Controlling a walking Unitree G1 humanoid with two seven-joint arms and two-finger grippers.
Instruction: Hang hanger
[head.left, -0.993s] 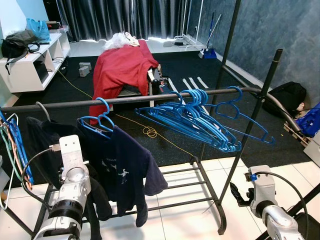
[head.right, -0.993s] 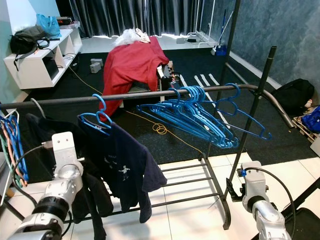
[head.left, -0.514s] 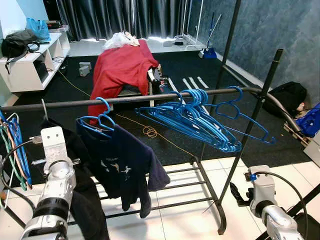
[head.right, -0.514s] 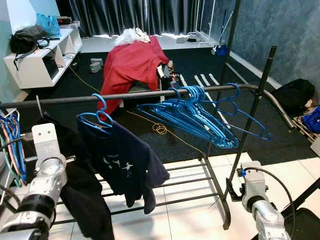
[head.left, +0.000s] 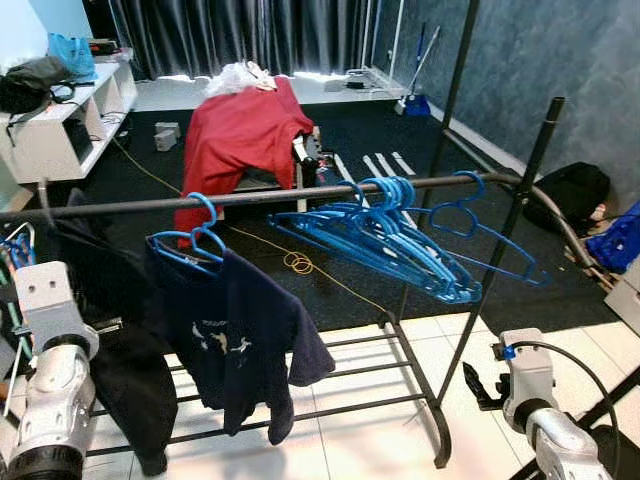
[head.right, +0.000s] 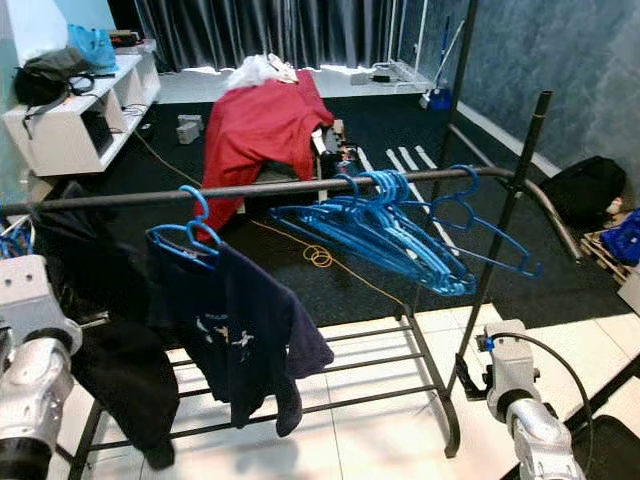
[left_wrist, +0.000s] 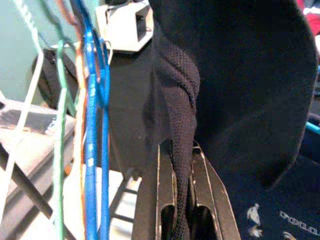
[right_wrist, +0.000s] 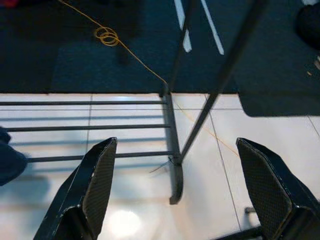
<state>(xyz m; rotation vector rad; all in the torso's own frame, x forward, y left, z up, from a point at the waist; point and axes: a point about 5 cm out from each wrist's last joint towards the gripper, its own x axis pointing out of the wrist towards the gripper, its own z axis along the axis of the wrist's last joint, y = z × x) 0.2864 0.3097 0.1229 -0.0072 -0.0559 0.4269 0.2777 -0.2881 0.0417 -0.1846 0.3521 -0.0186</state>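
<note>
**Here: a black garment on its hanger, held at the left end of the clothes rail**

Here, at far left, a bundle of coloured wire hangers (left_wrist: 92, 115) in blue, green, orange and white hangs off the rail's end. Just beside it, the left gripper (left_wrist: 181, 220) is clamped on a fold of the black garment (head.left: 120, 350); the left wrist view shows mesh fabric pinched between the two closed fingers (left_wrist: 150, 200). The grip on the cloth, rather than on the wire, presumably lets the arm carry garment and hanger together. The thin metal hook (head.left: 42, 200) of its hanger rises to the horizontal rail (head.left: 300, 196). Whether the hook already rests over the bar cannot be told from these views, so the hanging step is judged near completion but unconfirmed.

Next along, a navy T-shirt (head.left: 235, 335) with a small white print hangs from a blue plastic hanger (head.left: 195, 240), touching the black garment. Further right, a cluster of empty blue hangers (head.left: 390, 235) fans outward, the hooks crowded together on the bar.

Behind the rack, a red cloth (head.left: 240, 135) drapes over furniture on the dark carpet.

At far right, the right gripper (right_wrist: 180, 190) hangs idle with fingers spread wide apart, pointing at the white tiled floor (right_wrist: 125, 215) near the rack's base.
</note>
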